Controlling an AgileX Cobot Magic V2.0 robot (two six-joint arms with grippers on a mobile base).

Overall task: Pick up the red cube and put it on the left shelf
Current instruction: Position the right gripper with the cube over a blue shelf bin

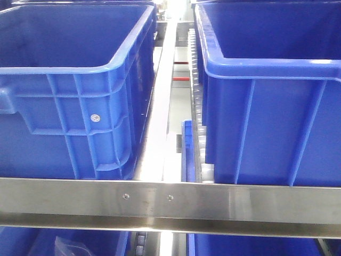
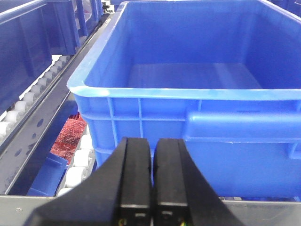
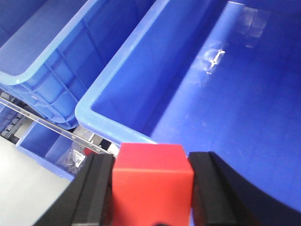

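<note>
Rack setup, no bench: steel front rail (image 1: 240, 205) runs across the shelf edge, and a steel divider (image 1: 160, 101) goes front to back between two big blue bins. Left bin (image 1: 80, 106) and right bin (image 1: 277, 117) both sit right behind the rail. More blue bins on the level below; the lower left bin (image 1: 26, 242) has a clear bag (image 1: 72, 246) in it, contents unreadable.

L wrist cam: left gripper (image 2: 151, 188) is low at the front rail and faces the bin's near wall (image 2: 202, 132). Its fingers (image 2: 134, 174) are pressed together w/ nothing between them. The bin interior looks bare. White rollers (image 2: 77, 162) run along the track on the bin's left side, w/ a red mesh item (image 2: 68, 136) on the level under them.

R wrist cam: right gripper (image 3: 151, 188) has its fingers (image 3: 96, 188) clamped on the red cube (image 3: 150, 174), one on each side face. The cube hangs over the near corner of an open blue bin (image 3: 117, 125), above the rim and not touching it. That bin's floor carries a clear film piece (image 3: 251, 23) toward the far end. A neighbour bin (image 3: 51, 61) sits alongside, and grey floor (image 3: 23, 188) shows below.

Cube orientation: faces square to the fingers, top face level and facing the cam. It's a cube, so no long axis.
</note>
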